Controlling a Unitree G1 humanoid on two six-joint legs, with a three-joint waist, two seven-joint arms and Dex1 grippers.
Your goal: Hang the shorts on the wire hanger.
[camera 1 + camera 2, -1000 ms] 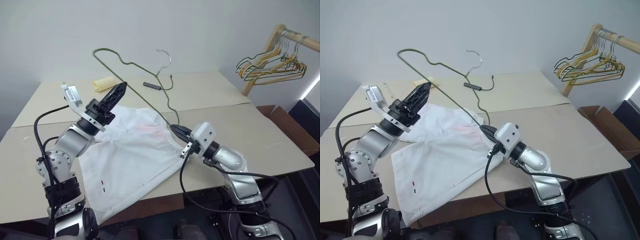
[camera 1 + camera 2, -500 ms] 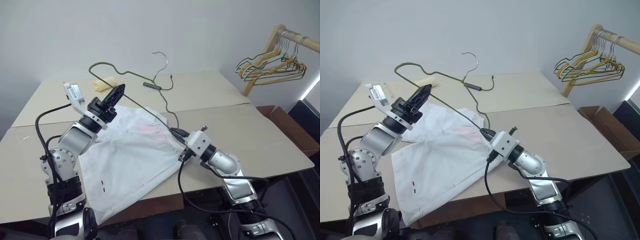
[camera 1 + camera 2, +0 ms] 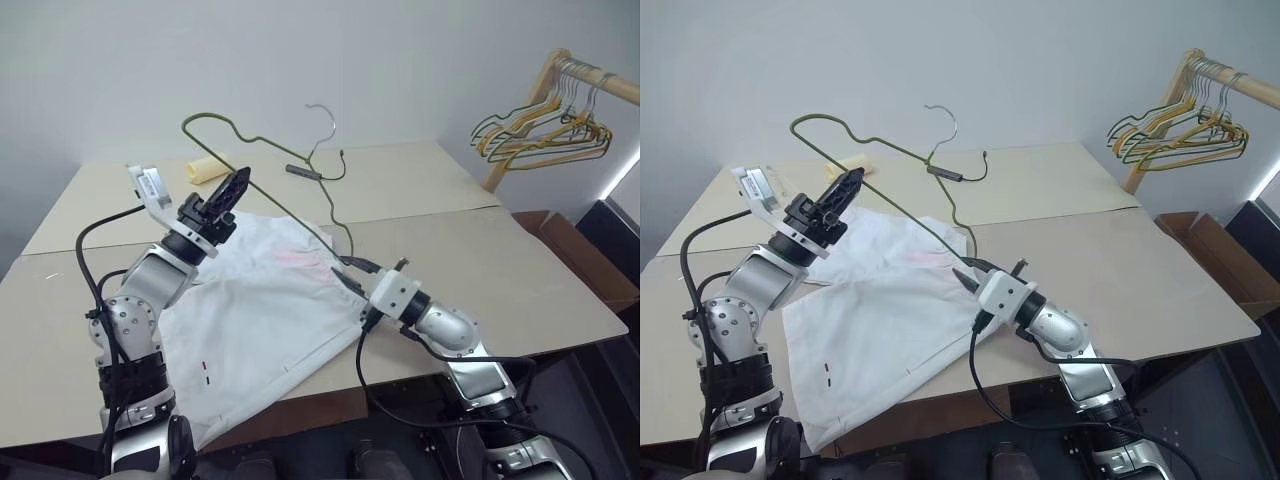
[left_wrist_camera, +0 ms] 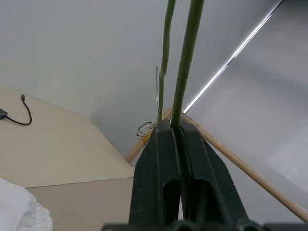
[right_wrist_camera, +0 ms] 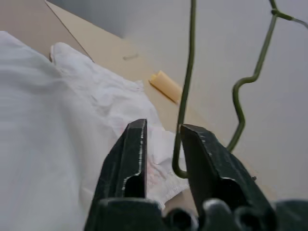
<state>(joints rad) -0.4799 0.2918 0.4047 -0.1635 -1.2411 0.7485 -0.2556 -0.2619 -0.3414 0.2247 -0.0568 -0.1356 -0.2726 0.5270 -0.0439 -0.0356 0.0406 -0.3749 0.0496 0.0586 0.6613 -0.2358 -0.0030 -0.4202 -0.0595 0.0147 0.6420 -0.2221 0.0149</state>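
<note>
Left gripper (image 4: 176, 126): fingers closed on the wire hanger (image 4: 185, 62).
Cable (image 4: 19, 111): lying on the table (image 4: 62, 154).
Shorts (image 4: 19, 211): on the table.

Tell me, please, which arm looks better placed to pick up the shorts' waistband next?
Probably the right: its end effector is open beside the shorts, while the left end effector is shut on the wire hanger.

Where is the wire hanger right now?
The wire hanger is held up over the shorts, clamped in the left gripper, its lower corner by the right gripper.
</note>
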